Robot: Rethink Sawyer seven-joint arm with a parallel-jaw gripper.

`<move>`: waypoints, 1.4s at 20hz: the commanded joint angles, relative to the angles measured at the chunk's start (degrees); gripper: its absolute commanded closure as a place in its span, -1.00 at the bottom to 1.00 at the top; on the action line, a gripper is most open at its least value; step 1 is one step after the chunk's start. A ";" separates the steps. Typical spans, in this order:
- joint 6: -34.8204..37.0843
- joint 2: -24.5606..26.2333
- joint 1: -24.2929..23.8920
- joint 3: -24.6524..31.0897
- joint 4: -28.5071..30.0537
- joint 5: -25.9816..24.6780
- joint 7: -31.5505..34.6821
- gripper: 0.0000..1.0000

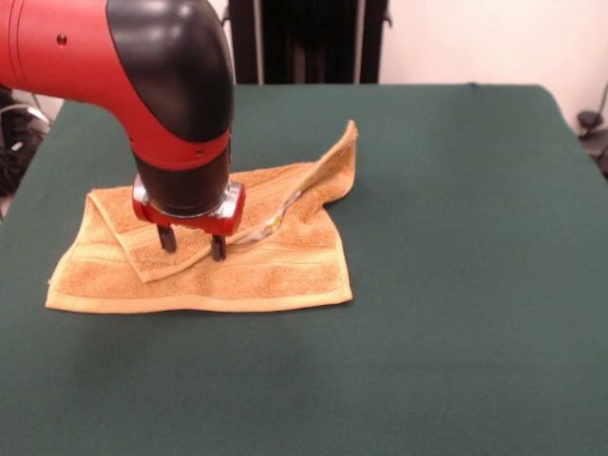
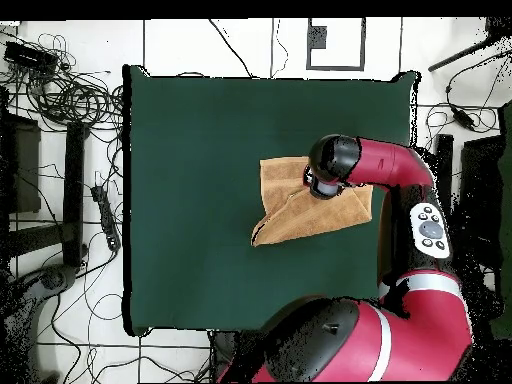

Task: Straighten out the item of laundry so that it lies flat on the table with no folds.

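The orange-tan towel (image 1: 285,271) lies on the dark green table (image 1: 456,237), left of its middle. It is folded: its far part is turned over as a flap (image 1: 123,223), and its far right corner (image 1: 344,152) sticks out toward the back. A pale strip (image 1: 277,218) shows along a crease. My gripper (image 1: 193,244) points straight down over the flap with its two black fingers (image 1: 167,237) apart and their tips at the cloth, holding nothing. In the overhead view the towel (image 2: 290,215) lies right of the table's (image 2: 190,200) middle, and the arm's wrist (image 2: 330,165) hides the gripper.
The red and black arm (image 1: 142,66) reaches in from the upper left of the front view. Cables and power strips (image 2: 70,170) lie on the floor left of the table in the overhead view. A black stand (image 1: 304,38) is behind the table's far edge.
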 commanded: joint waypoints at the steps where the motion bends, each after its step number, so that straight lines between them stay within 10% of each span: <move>1: 3.85 2.37 0.91 5.20 7.45 -1.97 -12.16 -1.00; 28: 3.65 2.51 0.86 5.42 7.02 -2.51 -12.24 -1.00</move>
